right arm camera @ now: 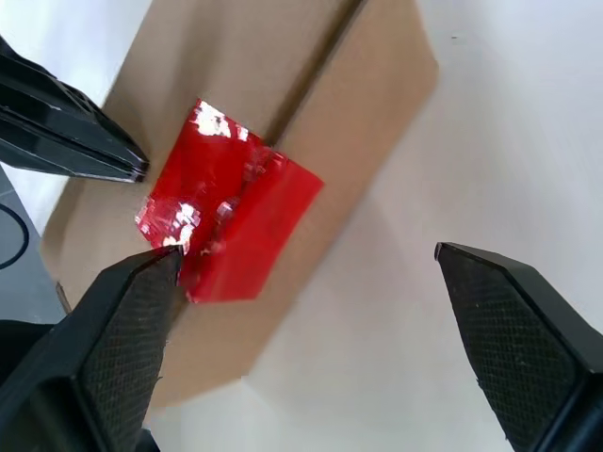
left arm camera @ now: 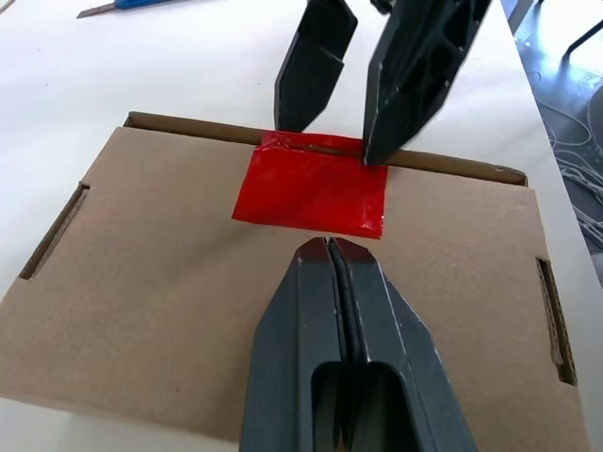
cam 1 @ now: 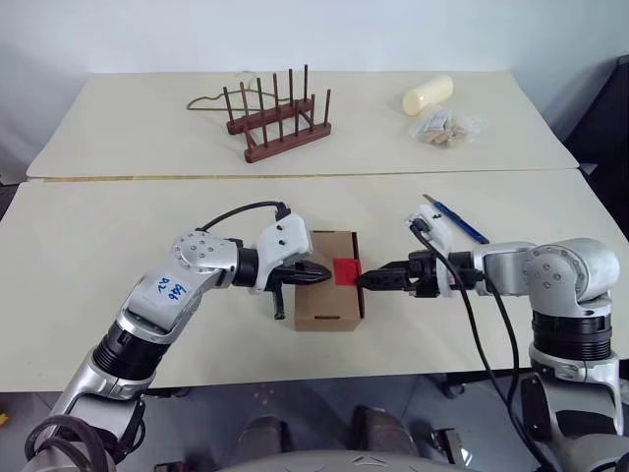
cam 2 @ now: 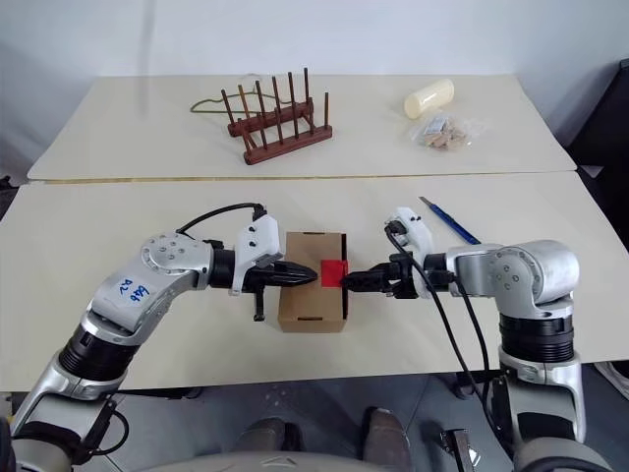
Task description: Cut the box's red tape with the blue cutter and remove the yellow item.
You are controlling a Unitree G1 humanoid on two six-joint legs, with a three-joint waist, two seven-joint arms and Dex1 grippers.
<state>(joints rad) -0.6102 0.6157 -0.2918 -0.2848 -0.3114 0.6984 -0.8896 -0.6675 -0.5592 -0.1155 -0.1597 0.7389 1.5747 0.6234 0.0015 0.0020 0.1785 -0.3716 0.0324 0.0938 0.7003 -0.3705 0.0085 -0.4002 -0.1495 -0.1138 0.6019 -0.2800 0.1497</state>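
The brown cardboard box (cam 1: 322, 310) sits with its lid down at the front middle of the near table. The red tape (cam 1: 346, 269) bridges the lid's right edge. My left gripper (cam 1: 322, 274) is shut and empty, with its tips over the lid just left of the tape (left arm camera: 311, 185). My right gripper (cam 1: 366, 279) is open at the box's right edge. One of its fingertips (right arm camera: 160, 268) is at the tape (right arm camera: 231, 212) and the other is out over the table. The blue cutter (cam 1: 457, 218) lies on the table behind my right arm. The yellow item is out of view.
On the far table stand a wooden peg rack (cam 1: 278, 123) with a clothes hanger behind it, a pale cream cylinder (cam 1: 428, 94) and a clear bag of small pieces (cam 1: 444, 130). A seam (cam 1: 295, 177) divides the two tables.
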